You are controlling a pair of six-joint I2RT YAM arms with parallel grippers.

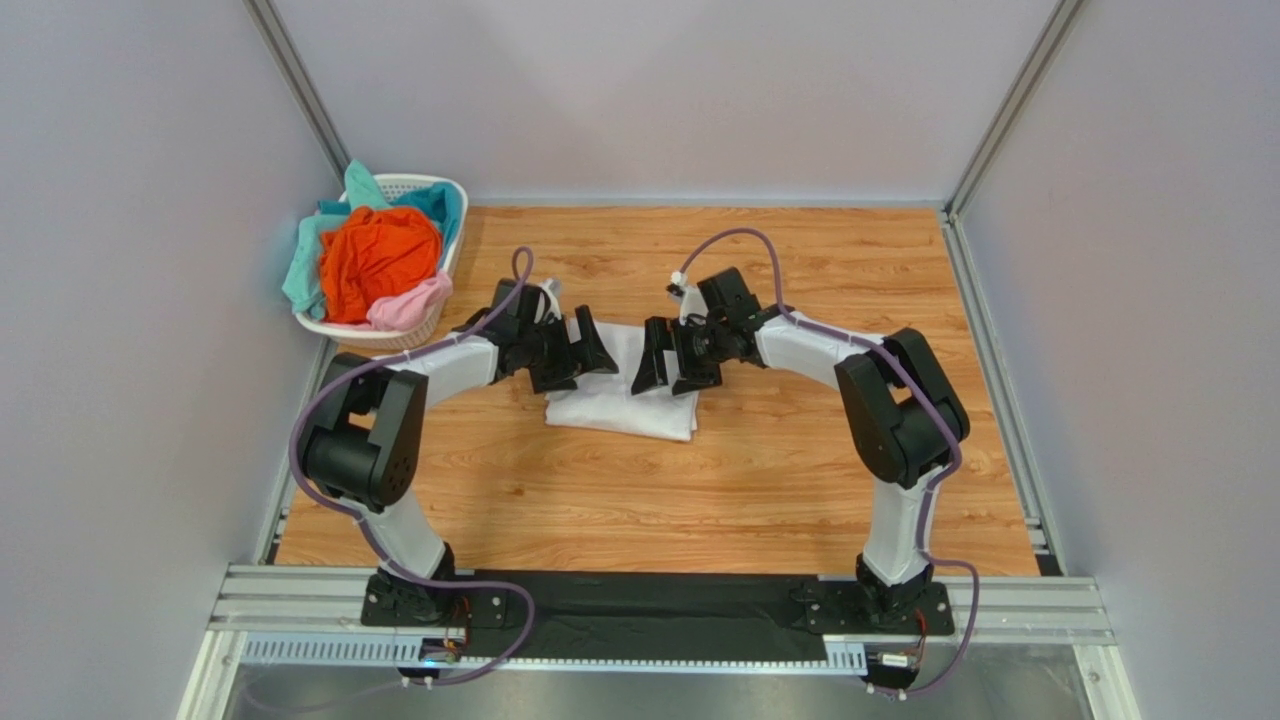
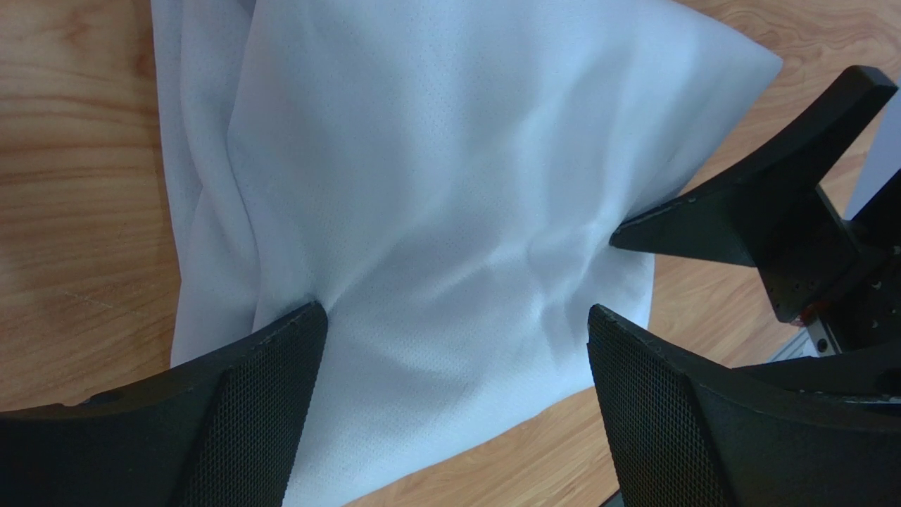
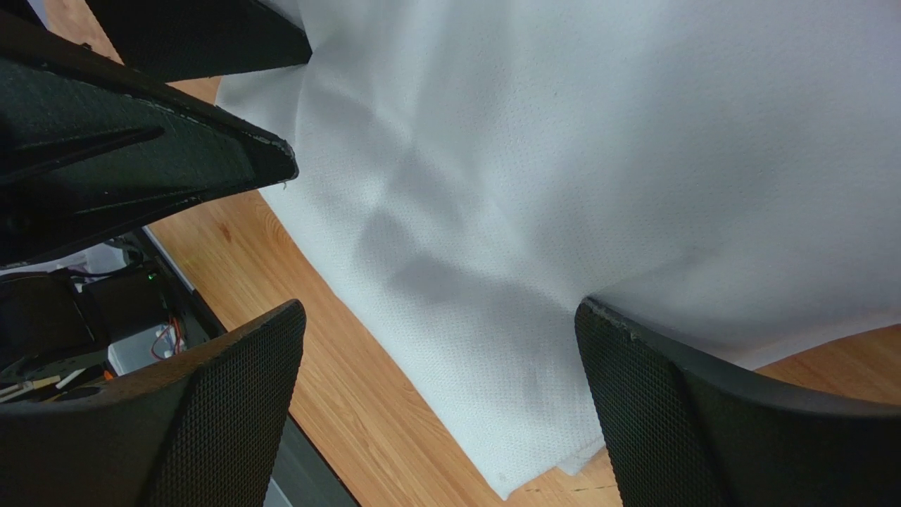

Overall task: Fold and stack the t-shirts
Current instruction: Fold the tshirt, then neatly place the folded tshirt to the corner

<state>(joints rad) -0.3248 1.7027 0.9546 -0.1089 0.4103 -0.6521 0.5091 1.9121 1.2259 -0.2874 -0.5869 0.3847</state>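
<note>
A folded white t-shirt (image 1: 628, 402) lies flat on the wooden table (image 1: 751, 480) between my two grippers. My left gripper (image 1: 579, 353) is open and empty, low over the shirt's left part. In the left wrist view the shirt (image 2: 455, 180) fills the gap between the open fingers (image 2: 264, 380). My right gripper (image 1: 673, 360) is open and empty, over the shirt's right part. In the right wrist view the shirt (image 3: 592, 148) lies under the spread fingers (image 3: 656, 380). An orange shirt (image 1: 376, 255), a teal shirt (image 1: 313, 252) and a pale pink shirt (image 1: 409, 306) lie crumpled in the basket.
A white lattice basket (image 1: 445, 192) stands at the table's far left corner. Grey walls close in the table on three sides. The two grippers face each other closely; each shows in the other's wrist view, the right gripper (image 2: 761, 206) and the left gripper (image 3: 159, 148).
</note>
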